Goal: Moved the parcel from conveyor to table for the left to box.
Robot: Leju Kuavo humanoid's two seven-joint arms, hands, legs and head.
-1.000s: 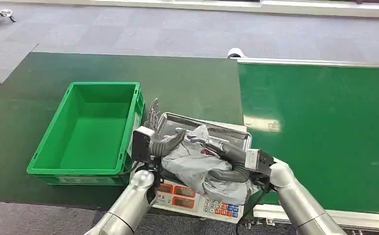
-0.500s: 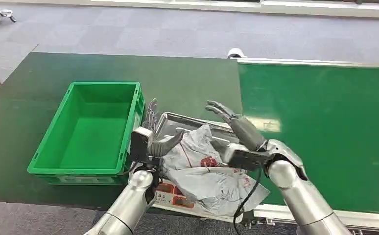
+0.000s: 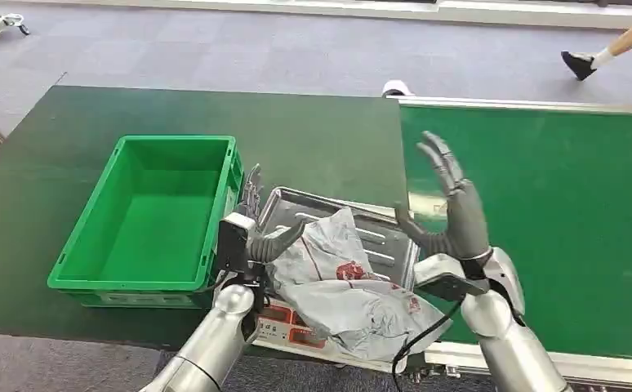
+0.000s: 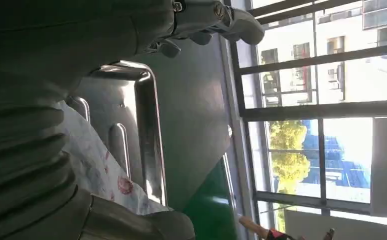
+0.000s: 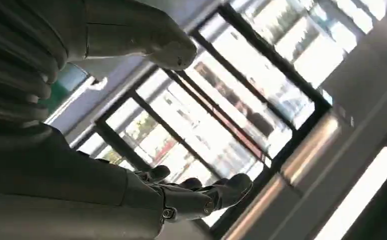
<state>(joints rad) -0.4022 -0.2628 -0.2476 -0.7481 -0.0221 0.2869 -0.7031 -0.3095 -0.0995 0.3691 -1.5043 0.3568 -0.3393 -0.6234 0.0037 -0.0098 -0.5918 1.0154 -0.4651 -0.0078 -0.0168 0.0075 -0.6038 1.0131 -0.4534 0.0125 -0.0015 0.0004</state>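
Observation:
A grey plastic parcel (image 3: pixel 341 282) with a red mark lies crumpled on the steel tray (image 3: pixel 296 204) of a scale. In the left wrist view the parcel (image 4: pixel 99 167) lies on the ribbed tray (image 4: pixel 149 130). My left hand (image 3: pixel 257 224) stands at the parcel's left edge, fingers upright and apart, its thumb against the bag, holding nothing. My right hand (image 3: pixel 451 208) is raised above the parcel's right side, palm turned to the left, fingers spread and empty. In the right wrist view its fingers (image 5: pixel 201 192) point up at windows.
An empty green crate (image 3: pixel 149 216) sits on the dark green table (image 3: pixel 321 139) just left of the scale. The scale's keypad (image 3: pixel 284 325) faces me. A green conveyor belt (image 3: pixel 541 220) runs on the right. A person's foot (image 3: pixel 580 64) shows at the far right.
My right hand has let go of the parcel and lifted up with its fingers spread. The parcel stays on the scale tray. My left hand has not moved.

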